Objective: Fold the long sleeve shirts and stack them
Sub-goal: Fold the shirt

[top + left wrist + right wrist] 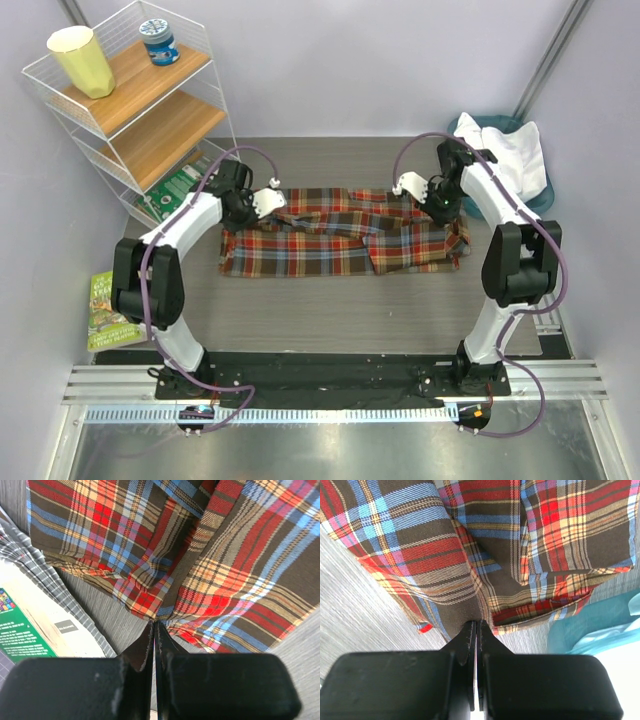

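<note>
The plaid shirt (pixel 340 242) lies in a wide band across the grey table, its far edge partly folded over. My left gripper (pixel 277 204) is shut on the shirt's left edge, and the cloth bunches at the tips in the left wrist view (pixel 154 623). My right gripper (pixel 424 204) is shut on the far right edge, with the cloth (pixel 485 555) meeting its tips (pixel 477 624). The plaid cloth fills most of the left wrist view (pixel 210 555). The white shirt (pixel 512 150) lies heaped in the teal basket (pixel 541 196) at the far right.
A white wire shelf (pixel 120 100) stands at the far left with a yellow cup (pixel 82 60) and a blue jar (pixel 158 41). A green box (pixel 178 186) leans by it. A book (pixel 108 310) lies at the left. The basket's teal wall (pixel 592 625) is close to my right gripper.
</note>
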Available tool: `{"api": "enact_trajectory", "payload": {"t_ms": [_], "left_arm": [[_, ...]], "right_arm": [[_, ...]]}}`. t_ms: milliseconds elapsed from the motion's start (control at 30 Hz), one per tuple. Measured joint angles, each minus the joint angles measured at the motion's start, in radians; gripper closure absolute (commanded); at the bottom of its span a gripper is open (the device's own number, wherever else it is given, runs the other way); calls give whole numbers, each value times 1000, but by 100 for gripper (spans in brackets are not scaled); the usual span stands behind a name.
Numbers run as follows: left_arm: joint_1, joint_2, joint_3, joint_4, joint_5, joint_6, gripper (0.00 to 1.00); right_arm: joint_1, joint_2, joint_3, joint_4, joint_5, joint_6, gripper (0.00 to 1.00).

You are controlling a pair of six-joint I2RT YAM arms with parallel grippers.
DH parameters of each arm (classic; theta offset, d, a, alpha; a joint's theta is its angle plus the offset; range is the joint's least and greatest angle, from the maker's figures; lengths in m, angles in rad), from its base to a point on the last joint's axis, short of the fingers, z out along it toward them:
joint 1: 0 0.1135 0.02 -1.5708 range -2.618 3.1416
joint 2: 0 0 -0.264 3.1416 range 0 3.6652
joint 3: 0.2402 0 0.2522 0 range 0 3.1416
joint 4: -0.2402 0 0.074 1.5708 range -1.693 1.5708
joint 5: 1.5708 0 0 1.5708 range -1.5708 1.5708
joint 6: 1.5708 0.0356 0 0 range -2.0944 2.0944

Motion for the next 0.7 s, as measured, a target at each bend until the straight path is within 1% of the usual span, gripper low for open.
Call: {"api": "enact_trajectory", "payload": {"t_ms": [100,133,200,233,267,300,333,367,400,433,500,600,633,700], "left_arm": [[0,10,-4,14,-10,0,100],[0,12,-8,19,-14,0,94],[0,16,-8,26,-22,-3,83],[0,19,-8,31,-27,-5,66],[0,23,-8,37,-32,-12,60],[1,27,-8,40,-37,-24,55],[2,29,-7,39,-37,-38,50],[5,30,-3,34,-34,-55,49],[7,30,5,28,-30,-72,48],[11,29,17,19,-19,-94,43],[15,20,43,8,13,-138,40],[10,-23,71,-16,76,-191,39],[2,-48,76,-23,98,-210,40],[-39,-91,77,-31,125,-233,41]], "right_arm": [[0,12,0,11,1,12,99],[0,16,0,14,2,17,99],[0,26,0,22,5,32,83],[0,31,0,30,8,43,75],[0,35,1,37,11,56,61],[0,43,6,38,15,76,56],[0,52,16,39,18,100,53],[0,60,29,39,22,122,49],[-1,63,42,39,24,148,47],[-2,66,62,38,23,180,46],[-10,66,102,37,20,232,46],[-37,61,179,35,0,314,51],[-45,52,189,34,-9,335,54],[-58,21,181,21,-26,369,57]]}}
